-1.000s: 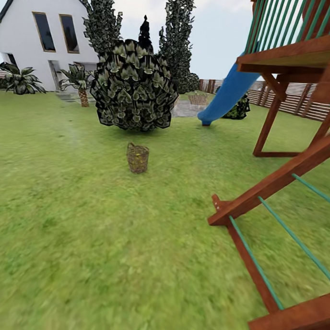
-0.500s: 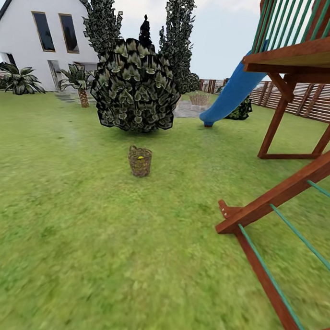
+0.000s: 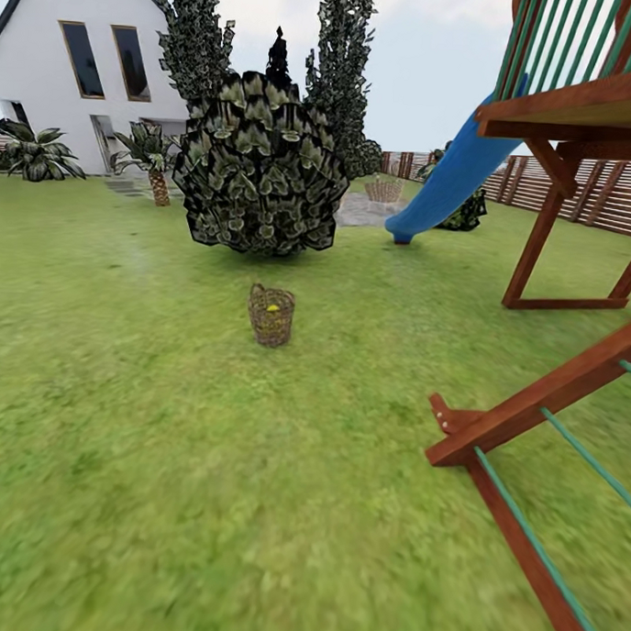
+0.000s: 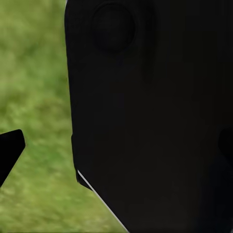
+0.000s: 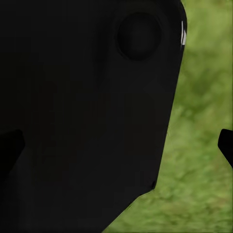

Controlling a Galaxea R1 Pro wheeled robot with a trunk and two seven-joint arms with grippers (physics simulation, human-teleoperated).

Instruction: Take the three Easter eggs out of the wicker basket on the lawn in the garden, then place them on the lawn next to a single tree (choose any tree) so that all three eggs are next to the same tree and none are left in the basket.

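Wicker basket [image 3: 270,315] upright on the lawn [image 3: 162,456] — yellow inside.

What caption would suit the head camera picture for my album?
A wicker basket with something yellow inside stands on the lawn, before a round bush.

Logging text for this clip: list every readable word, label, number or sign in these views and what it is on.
None can be read. The house, basket, slide, play frame and fence carry no lettering, and both wrist views show a plain black body over blurred grass.
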